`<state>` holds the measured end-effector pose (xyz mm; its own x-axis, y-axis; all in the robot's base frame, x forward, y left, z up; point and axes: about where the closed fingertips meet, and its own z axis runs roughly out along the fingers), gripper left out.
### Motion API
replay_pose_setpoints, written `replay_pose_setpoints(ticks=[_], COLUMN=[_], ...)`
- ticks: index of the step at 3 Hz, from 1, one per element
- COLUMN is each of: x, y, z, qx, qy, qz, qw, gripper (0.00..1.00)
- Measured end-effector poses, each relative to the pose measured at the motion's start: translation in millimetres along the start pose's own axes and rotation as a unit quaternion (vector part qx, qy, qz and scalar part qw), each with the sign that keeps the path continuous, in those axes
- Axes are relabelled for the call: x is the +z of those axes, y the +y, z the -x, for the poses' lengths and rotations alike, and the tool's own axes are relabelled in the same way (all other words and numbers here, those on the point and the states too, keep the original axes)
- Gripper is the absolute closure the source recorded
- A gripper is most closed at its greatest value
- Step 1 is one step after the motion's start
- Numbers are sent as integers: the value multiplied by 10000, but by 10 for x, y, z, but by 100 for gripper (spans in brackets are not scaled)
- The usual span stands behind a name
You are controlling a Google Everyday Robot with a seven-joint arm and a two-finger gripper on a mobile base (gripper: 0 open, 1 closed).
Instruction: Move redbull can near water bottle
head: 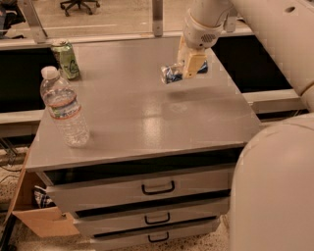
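As it hangs above the table (pixel 147 128), the gripper (pixel 190 66) pinches the redbull can (pixel 171 74) crosswise, ends jutting past its jaws.

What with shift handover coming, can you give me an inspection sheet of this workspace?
Surface: grey cabinet top, three drawers below.
Job's things: redbull can held sideways, seemingly lifted above the back right of the top; water bottle upright at front left, well apart from it.
Clutter: green can upright at the back left corner.
Grippers: gripper shut on the redbull can, over the back right.
Cables: dark lines on the floor at far left may be cords; unclear.
Surroundings: cardboard box on the floor at left, office chair behind, robot body at right.
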<state>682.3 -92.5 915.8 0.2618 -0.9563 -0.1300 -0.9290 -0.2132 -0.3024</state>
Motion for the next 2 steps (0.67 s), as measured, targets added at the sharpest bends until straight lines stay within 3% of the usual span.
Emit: replay_pose_setpoints(ticks=[2], x=[-192], y=[274], z=[750], qx=[-745], qy=[-116], qz=[4], qw=[9972], gripper=[100])
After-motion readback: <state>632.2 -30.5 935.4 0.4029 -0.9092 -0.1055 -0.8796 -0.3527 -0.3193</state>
